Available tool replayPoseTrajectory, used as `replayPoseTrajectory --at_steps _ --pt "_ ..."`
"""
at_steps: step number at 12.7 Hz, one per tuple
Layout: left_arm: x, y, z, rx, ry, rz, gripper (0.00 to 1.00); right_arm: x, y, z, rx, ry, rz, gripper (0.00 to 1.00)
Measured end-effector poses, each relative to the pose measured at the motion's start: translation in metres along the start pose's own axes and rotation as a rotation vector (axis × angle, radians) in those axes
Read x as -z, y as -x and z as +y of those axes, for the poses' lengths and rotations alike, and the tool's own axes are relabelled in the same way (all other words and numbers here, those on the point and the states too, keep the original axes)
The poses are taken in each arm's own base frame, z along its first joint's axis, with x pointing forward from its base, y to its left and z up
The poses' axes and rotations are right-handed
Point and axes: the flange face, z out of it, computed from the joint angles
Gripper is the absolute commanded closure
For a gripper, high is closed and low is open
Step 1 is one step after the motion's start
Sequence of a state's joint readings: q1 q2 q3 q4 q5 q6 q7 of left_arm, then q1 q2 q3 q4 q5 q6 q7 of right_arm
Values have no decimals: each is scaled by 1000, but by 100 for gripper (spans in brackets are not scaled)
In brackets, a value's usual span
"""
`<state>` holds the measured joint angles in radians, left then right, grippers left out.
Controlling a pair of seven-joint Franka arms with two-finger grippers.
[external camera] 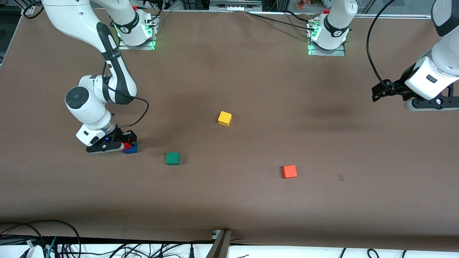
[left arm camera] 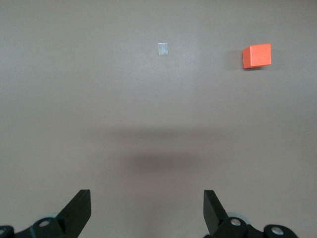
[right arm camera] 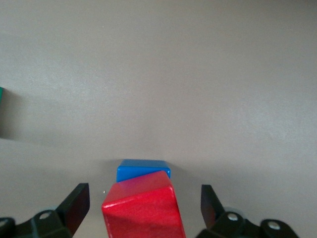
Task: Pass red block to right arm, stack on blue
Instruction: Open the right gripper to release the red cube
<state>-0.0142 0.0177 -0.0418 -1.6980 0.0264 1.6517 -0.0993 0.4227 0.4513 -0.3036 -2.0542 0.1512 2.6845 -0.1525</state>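
The right tool (external camera: 120,145) sits low over the surface (external camera: 251,200) toward the right arm's end, its fingers (right arm camera: 74,206) spread wide with clear gaps on either side of the red block (right arm camera: 143,208), so it pinches nothing. The red block rests on top of the blue block (right arm camera: 143,170), turned slightly askew so its edges do not line up with those of the cube beneath, and part of the blue top face shows past it. In the front view the pair shows only as a sliver of red (external camera: 126,146) over a blue corner (external camera: 131,149) beside the black tool body. The red block is a bright, plain-faced cube with softly rounded edges; no label or writing can be read on it, nor on the blue block. The right arm (external camera: 107,71) carries small dark marks on its white shell that are too small to read. The left tool (external camera: 389,91) hangs in the air over the left arm's end of the surface, its fingers (left arm camera: 79,208) spread apart and bare, and that arm waits. A green cube (external camera: 172,158) lies beside the stack, toward the middle of the surface; a yellow cube (external camera: 225,118) lies farther from the front camera, and an orange cube (external camera: 289,171) lies nearer to it, toward the left arm's end. A small pale patch (left arm camera: 163,48) marks the surface near the orange cube.
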Motion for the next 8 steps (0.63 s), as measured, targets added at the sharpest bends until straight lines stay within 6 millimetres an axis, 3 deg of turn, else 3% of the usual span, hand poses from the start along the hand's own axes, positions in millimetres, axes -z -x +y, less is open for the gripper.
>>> replayPoseTrajectory --at_steps 8 --pt "0 0 0 0 0 -2 0 7 -8 2 18 -10 -53 0"
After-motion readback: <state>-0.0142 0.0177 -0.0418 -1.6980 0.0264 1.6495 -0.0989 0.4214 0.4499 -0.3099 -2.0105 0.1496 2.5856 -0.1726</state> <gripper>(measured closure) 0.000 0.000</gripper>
